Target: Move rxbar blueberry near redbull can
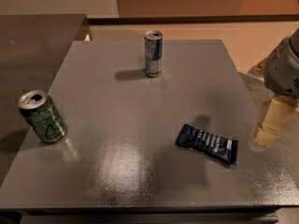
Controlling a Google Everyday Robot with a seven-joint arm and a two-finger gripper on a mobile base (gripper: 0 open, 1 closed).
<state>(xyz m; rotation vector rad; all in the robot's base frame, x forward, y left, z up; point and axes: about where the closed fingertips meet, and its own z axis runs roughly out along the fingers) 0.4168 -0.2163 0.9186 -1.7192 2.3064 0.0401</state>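
Note:
The rxbar blueberry [207, 143], a flat dark navy bar with white lettering, lies on the grey table [140, 101] at the front right. The redbull can [153, 53], slim and silver-blue, stands upright near the table's far edge, well apart from the bar. My gripper [269, 129] hangs at the right edge of the view, just past the table's right side and to the right of the bar. Its pale finger [273, 122] points down. It holds nothing that I can see.
A wider green can [42, 116] stands tilted near the table's left edge. A dark counter [32, 41] lies to the far left. A tan floor and wall lie behind the table.

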